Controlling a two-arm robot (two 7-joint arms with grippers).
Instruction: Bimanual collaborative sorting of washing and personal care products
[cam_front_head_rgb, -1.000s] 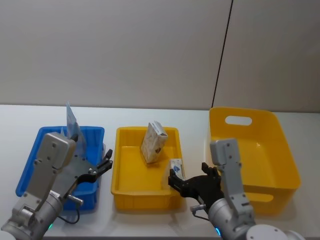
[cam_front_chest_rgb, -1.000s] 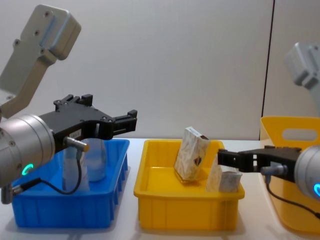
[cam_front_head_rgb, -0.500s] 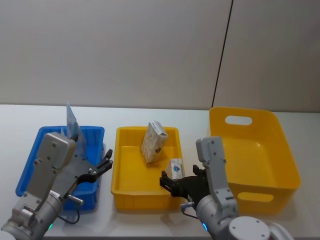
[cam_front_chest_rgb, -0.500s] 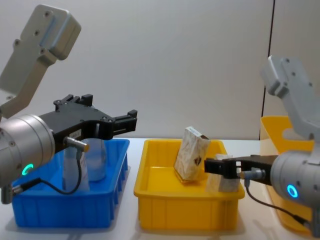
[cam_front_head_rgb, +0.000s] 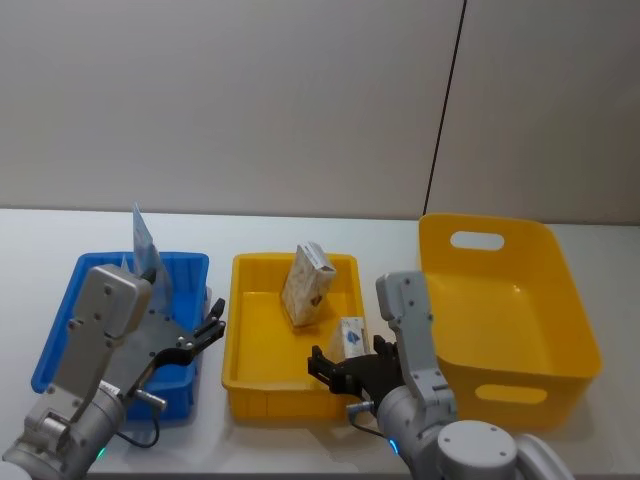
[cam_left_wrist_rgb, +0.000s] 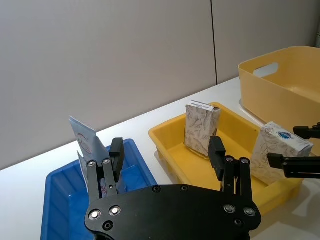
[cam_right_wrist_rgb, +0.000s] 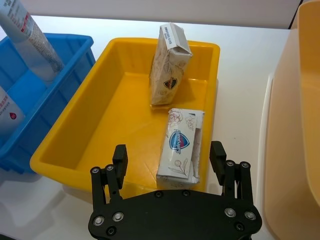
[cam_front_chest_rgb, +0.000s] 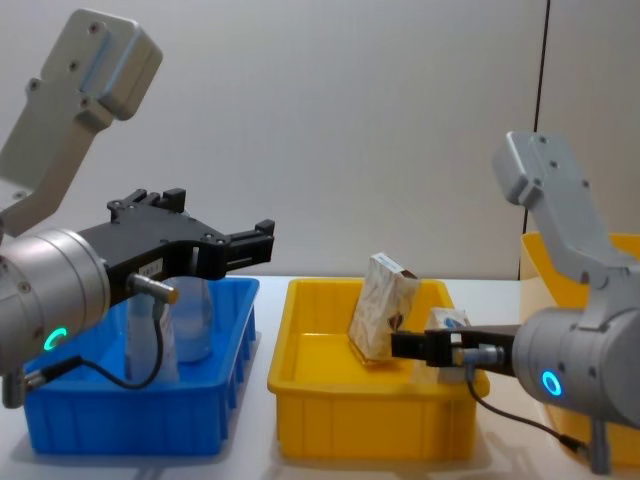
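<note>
1. Three containers total: one small yellow tray (cam_front_head_rgb: 270, 400) in the middle, one blue tray (cam_front_head_rgb: 185, 265) just left of it, and one big yellow bin (cam_front_head_rgb: 560, 300) just right of it.
2. Two cartons, both inside the small yellow tray. One beige patterned carton (cam_front_head_rgb: 305, 285) stands on end, a bit tilted, in the tray's far half. One small white carton (cam_front_head_rgb: 351, 335) with a blue mark sits by the tray's right wall, nearer the front.
3. Two pale blue pouches, both in the blue tray left of the small yellow tray. There's a tall pouch (cam_front_head_rgb: 143, 240) poking up at the far end, and a pouch with a red mark (cam_right_wrist_rgb: 7, 112) nearer the front.
4. Two grippers. The left gripper (cam_front_head_rgb: 210, 330) hangs over the blue tray's edge closest to the small yellow tray, fingers spread wide, nothing in them.
5. The right gripper (cam_right_wrist_rgb: 169, 154) is at the small yellow tray's front right corner. Its fingers are apart on either side of the small white carton, with a gap on both sides, so it's not clamped.
</note>
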